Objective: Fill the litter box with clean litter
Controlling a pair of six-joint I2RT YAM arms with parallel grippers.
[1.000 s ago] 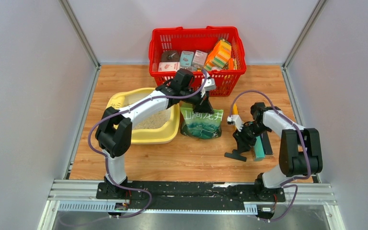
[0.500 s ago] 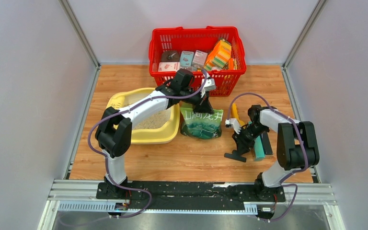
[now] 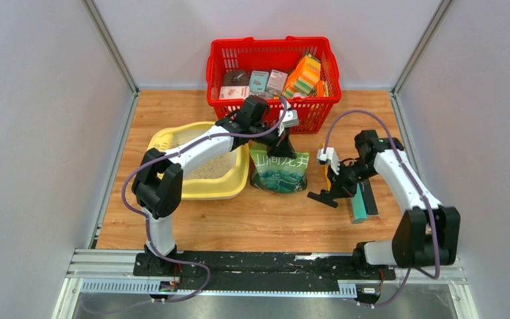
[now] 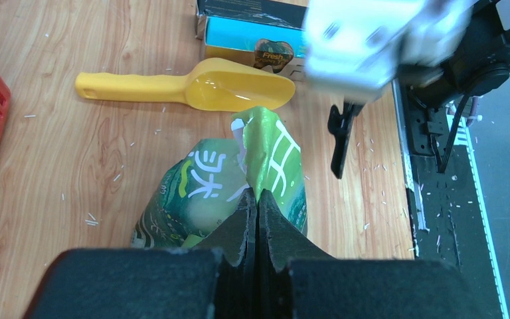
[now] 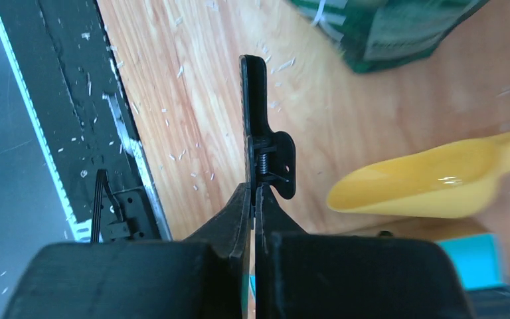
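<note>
Black plastic is sitting between the fingers of my right gripper (image 3: 336,189): its jaws are pressing together on the tail of a black clip (image 5: 257,113), which is sticking out past the fingertips over the wooden table (image 3: 239,222). From the right wrist I am seeing the yellow scoop (image 5: 425,183) lying just beyond the clip, and the teal box (image 3: 357,207) resting beside that arm.

Further in, my left gripper (image 4: 257,212) is pinching the folded top of the green bag (image 4: 199,196), jaws closed tight on the foil, and the bag is standing upright under it. The litter box (image 3: 199,193) is sitting just left of the bag, below the left forearm and beside those jaws rather than between them; it is well apart from the right gripper. Clean litter (image 3: 207,170) is covering the part of its floor I can see. At the far edge the red basket (image 3: 272,42) is holding its cartons.

Compared with a second ago, the right arm is carrying the clip higher up the table and slightly towards the bag, with its elbow swung out to the right. The left arm, the bag and the box are showing no shift.
</note>
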